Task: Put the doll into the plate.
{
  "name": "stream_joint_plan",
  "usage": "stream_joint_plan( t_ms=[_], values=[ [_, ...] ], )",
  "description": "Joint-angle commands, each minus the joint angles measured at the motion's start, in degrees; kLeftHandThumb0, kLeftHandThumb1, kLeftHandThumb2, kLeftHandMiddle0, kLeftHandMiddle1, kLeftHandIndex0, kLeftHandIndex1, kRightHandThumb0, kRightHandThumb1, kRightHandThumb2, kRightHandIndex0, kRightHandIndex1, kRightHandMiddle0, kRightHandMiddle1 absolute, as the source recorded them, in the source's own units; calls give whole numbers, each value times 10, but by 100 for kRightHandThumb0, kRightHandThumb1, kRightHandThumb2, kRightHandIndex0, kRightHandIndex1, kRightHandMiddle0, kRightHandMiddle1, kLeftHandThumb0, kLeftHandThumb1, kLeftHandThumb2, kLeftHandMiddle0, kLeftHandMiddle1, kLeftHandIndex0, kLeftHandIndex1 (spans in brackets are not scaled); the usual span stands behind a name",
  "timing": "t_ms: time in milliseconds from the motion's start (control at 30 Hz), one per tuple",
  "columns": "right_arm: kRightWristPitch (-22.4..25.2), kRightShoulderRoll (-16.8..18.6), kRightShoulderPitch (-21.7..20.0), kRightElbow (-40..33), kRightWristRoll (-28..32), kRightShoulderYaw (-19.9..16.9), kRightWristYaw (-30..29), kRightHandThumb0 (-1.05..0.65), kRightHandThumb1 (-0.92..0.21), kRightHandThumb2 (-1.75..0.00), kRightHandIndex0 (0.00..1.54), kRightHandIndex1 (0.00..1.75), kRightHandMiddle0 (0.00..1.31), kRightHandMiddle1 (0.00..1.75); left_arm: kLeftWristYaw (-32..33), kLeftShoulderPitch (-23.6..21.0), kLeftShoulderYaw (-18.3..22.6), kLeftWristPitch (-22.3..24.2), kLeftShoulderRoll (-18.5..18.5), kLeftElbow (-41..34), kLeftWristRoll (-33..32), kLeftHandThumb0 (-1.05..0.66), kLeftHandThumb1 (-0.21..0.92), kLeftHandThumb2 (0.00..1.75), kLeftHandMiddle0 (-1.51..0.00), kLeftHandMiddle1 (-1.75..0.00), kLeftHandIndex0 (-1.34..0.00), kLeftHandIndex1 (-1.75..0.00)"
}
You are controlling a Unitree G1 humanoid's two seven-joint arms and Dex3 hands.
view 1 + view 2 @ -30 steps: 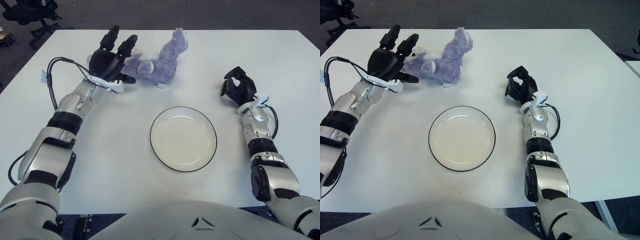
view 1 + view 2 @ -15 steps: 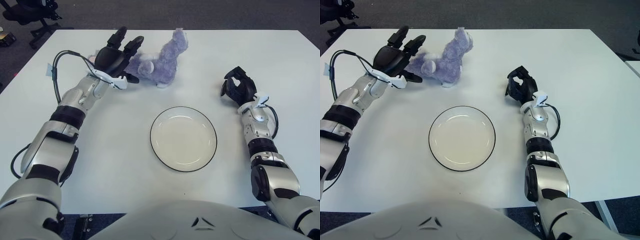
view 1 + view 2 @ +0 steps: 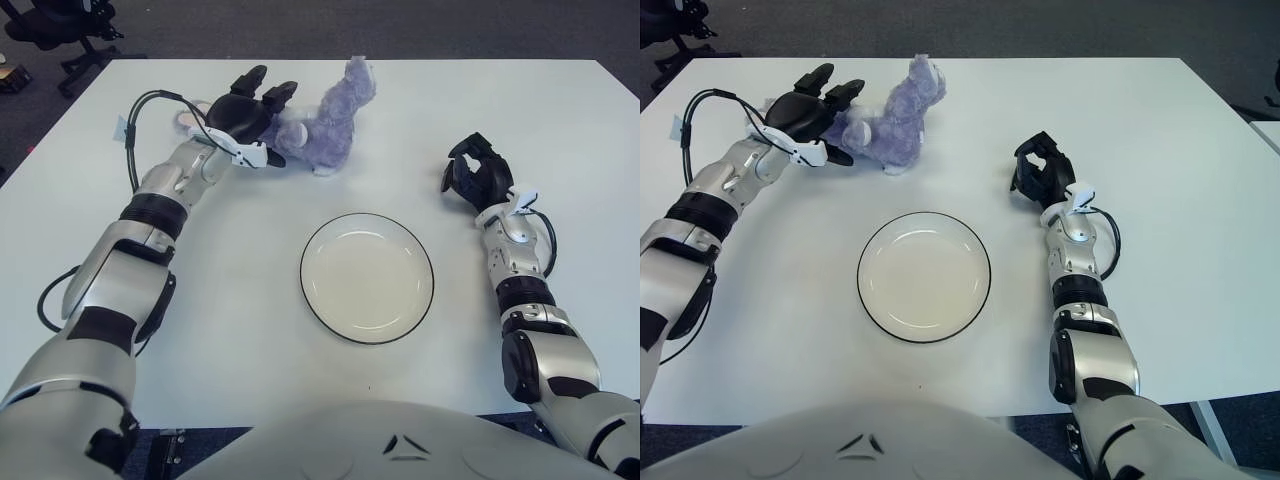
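Note:
A purple plush doll (image 3: 325, 122) lies on its side at the far middle of the white table (image 3: 230, 290). My left hand (image 3: 250, 112) is over the doll's left end, fingers spread across its head and touching it, not closed around it. The white plate (image 3: 367, 277) with a dark rim sits nearer me, right of centre, with nothing in it. My right hand (image 3: 478, 176) shows to the right of the plate, fingers curled and holding nothing.
A black cable loops off my left forearm (image 3: 140, 110). The table's far edge (image 3: 450, 61) runs just behind the doll, with dark floor beyond. An office chair base (image 3: 75, 40) stands at the far left.
My left hand has travelled right and away from me, from beside the doll to over its head. The doll, plate and right hand have not moved.

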Motion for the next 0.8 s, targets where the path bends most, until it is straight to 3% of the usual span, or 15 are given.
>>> stream_joint_plan(
  t_ms=[0,767],
  values=[
    [16,9,28,16,0,-1,-3,-38,-69,-82,87,175,34,175,-21,-27,-11,2,-4,16,2,-50,79,0,-9,0,-21,0],
    [21,9,33,3,1,0,-5,-38,-69,-83,87,175,35,175,-58,-102,-66,16,-27,122,22,-50,76,0,-10,0,-20,0]
  ],
)
